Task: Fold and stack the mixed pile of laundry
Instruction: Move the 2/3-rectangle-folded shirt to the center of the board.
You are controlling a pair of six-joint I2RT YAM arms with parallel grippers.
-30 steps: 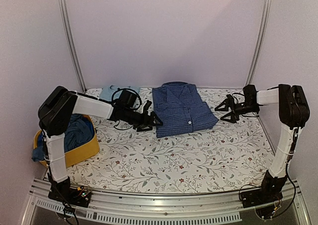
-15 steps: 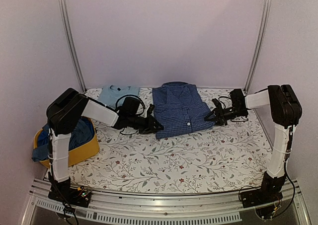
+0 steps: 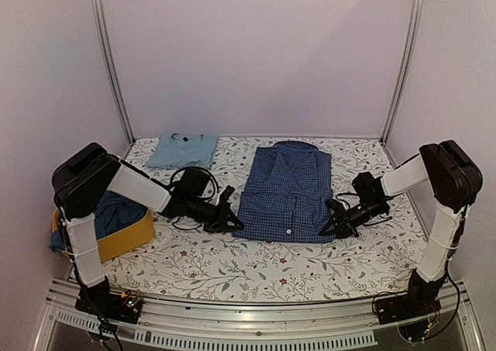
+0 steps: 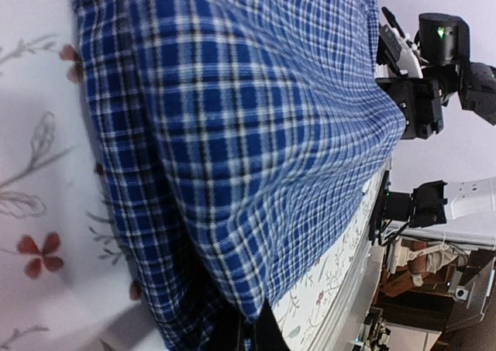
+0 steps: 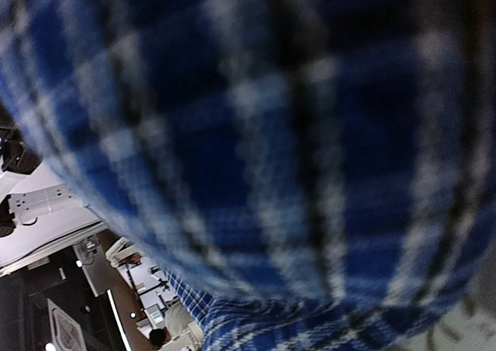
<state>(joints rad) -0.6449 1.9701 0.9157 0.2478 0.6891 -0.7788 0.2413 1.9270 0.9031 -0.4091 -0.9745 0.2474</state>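
Observation:
The navy-and-white checked shirt (image 3: 288, 190) lies folded, collar to the back, in the middle of the floral table cover (image 3: 256, 267). My left gripper (image 3: 231, 222) is shut on its near left corner, and my right gripper (image 3: 332, 225) is shut on its near right corner. In the left wrist view the checked shirt (image 4: 232, 134) drapes over the dark fingers (image 4: 271, 334) at the bottom edge. Blurred checked shirt fabric (image 5: 271, 134) fills the right wrist view and hides that gripper's fingers. A folded light blue T-shirt (image 3: 182, 149) lies at the back left.
A yellow fabric basket (image 3: 130, 240) stands at the left edge with dark blue and teal clothes (image 3: 116, 210) in it. Metal posts rise at both back corners. A rail (image 3: 256, 320) runs along the table's near edge.
Both grippers went from open beside the shirt to shut on its near corners. The checked shirt has been dragged toward the near edge.

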